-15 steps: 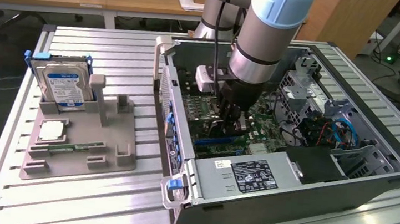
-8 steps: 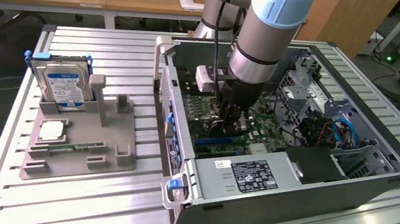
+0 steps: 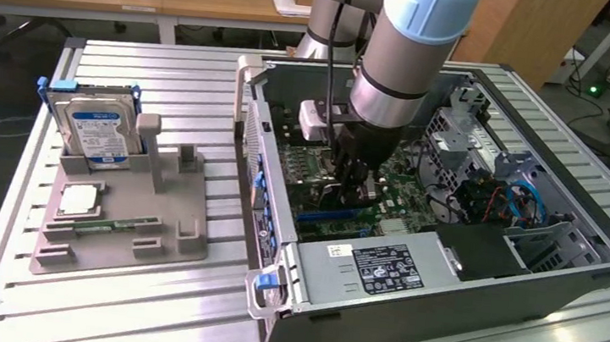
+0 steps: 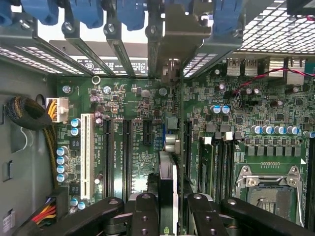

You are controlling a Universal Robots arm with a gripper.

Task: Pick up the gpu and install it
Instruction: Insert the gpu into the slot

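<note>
Slatted metal table (image 3: 121, 305) bears grey fixture (image 3: 122, 233); open computer case (image 3: 498, 276).

The arm (image 3: 402, 58) is a round silver-grey tube with pale blue caps at its joints. A thin black cable runs down along it. A small white box (image 3: 317, 119) sits at the wrist. The gripper (image 4: 167, 216) is black, with jointed fingers (image 4: 142, 216) that show round screws.

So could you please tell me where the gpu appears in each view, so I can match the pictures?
Exterior view: the gpu hangs under the gripper, inside the open computer case.
Wrist view: seen edge-on between the fingers, over the slots.
Shared landmark: the green motherboard.
</note>
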